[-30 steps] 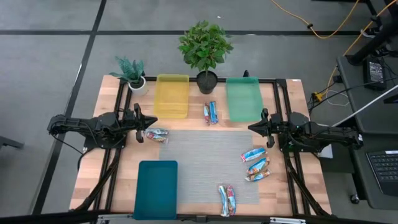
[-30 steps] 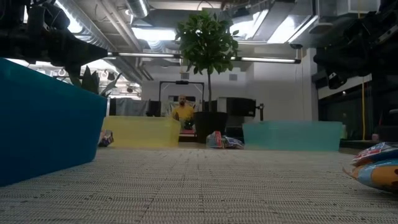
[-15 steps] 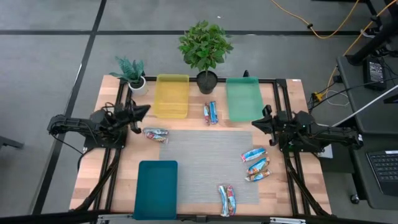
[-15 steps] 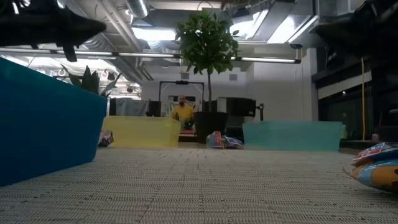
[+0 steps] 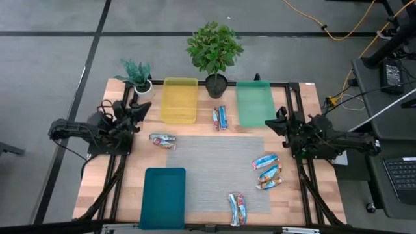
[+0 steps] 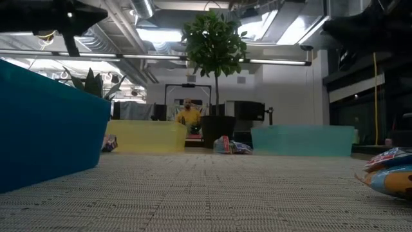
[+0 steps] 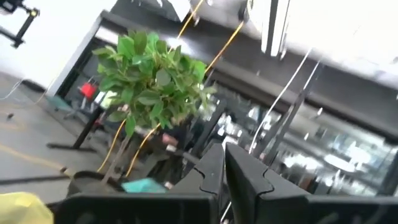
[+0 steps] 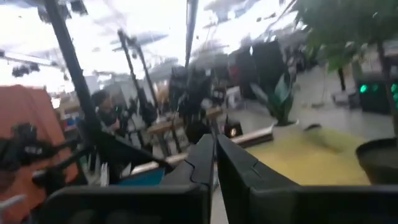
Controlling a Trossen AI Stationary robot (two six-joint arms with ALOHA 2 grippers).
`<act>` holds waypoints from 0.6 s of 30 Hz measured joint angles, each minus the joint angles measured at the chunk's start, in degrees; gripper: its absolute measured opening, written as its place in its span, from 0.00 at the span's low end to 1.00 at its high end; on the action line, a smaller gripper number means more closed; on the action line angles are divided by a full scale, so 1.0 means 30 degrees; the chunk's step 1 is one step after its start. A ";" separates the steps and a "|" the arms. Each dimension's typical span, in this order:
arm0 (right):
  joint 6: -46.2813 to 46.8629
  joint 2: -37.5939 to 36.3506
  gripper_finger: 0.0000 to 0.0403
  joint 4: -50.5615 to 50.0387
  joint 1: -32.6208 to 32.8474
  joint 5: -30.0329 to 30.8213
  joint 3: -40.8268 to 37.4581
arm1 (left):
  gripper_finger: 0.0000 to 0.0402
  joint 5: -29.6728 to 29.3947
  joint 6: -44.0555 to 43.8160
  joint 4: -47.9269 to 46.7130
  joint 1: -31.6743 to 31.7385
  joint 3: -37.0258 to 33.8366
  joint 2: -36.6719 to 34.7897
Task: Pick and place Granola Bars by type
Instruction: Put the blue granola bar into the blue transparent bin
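You will find all nine Granola Bars, glossy blue crinkled wrappers, still lying loose in four groups around the ribbed grey mat at frame centre; no sorting is done. The rectangular yellow tray, green tray and teal tray hold nothing. Note the left gripper at centre-left and right gripper at centre-right, both clenched on nothing.

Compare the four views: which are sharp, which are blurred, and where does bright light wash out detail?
High view: evenly lit and sharp, bars on the mat clear. Low view: ceiling lights glare, near teal tray and bars soft, arms in silhouette. Left wrist view: smeared, plant blurred, upper background washed white. Right wrist view: heavily blurred, bright overhead light bleaching the room.
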 joint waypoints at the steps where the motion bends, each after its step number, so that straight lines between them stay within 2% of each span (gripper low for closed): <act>1: -0.0174 0.0197 0.06 -0.0826 0.0000 -0.0302 0.0538 | 0.03 0.0077 -0.0007 -0.1074 0.0000 0.0741 0.0379; 6: -0.2113 0.1366 0.06 -0.3879 0.0000 -0.0659 0.3303 | 0.03 0.1865 -0.0153 -0.7902 0.0000 0.5471 0.3190; 8: -0.3066 0.1875 0.06 -0.4123 0.0000 -0.0121 0.4350 | 0.03 0.2745 -0.0144 -1.0453 0.0008 0.7527 0.4460; 11: -0.4287 0.2572 0.06 -0.4278 0.0000 0.0792 0.5629 | 0.02 0.3022 -0.0005 -1.4374 0.0015 1.0083 0.6009; 15: -0.5251 0.3206 0.06 -0.4302 0.0000 0.1741 0.6941 | 0.02 0.3686 -0.0430 -1.7568 0.0015 1.1989 0.7594; 18: -0.5300 0.3497 0.06 -0.4313 0.0000 0.2112 0.7532 | 0.04 0.4546 0.0963 -1.8454 0.0000 1.2245 0.8526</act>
